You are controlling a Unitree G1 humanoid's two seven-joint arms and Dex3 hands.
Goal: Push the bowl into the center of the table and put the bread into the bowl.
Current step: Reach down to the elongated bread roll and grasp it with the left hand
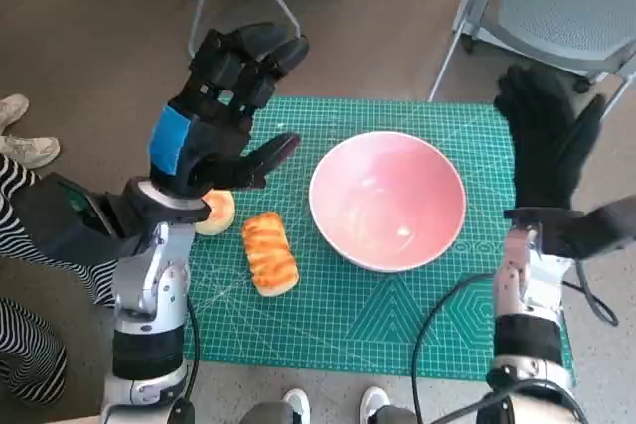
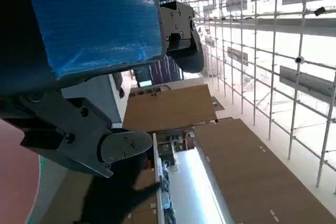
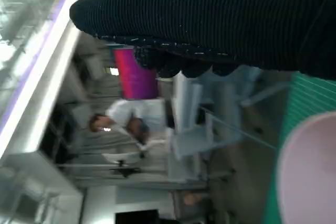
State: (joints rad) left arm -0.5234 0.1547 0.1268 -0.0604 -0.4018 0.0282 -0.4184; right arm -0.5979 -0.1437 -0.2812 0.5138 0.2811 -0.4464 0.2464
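Observation:
A pink bowl [image 1: 389,200] sits empty near the middle of the green mat [image 1: 397,315]; its rim also shows in the right wrist view [image 3: 307,174]. A golden bread loaf [image 1: 270,252] lies to the bowl's left, with a round bun [image 1: 215,212] further left. My left hand [image 1: 224,111] is raised above the mat's left part, fingers spread, holding nothing. My right hand [image 1: 548,136] hangs raised at the mat's right edge, beside the bowl, fingers extended and empty.
A person's striped legs and shoes [image 1: 25,141] are at the left of the table. Chair frames [image 1: 556,17] stand beyond the far edge. A person [image 3: 126,119] sits in the background of the right wrist view.

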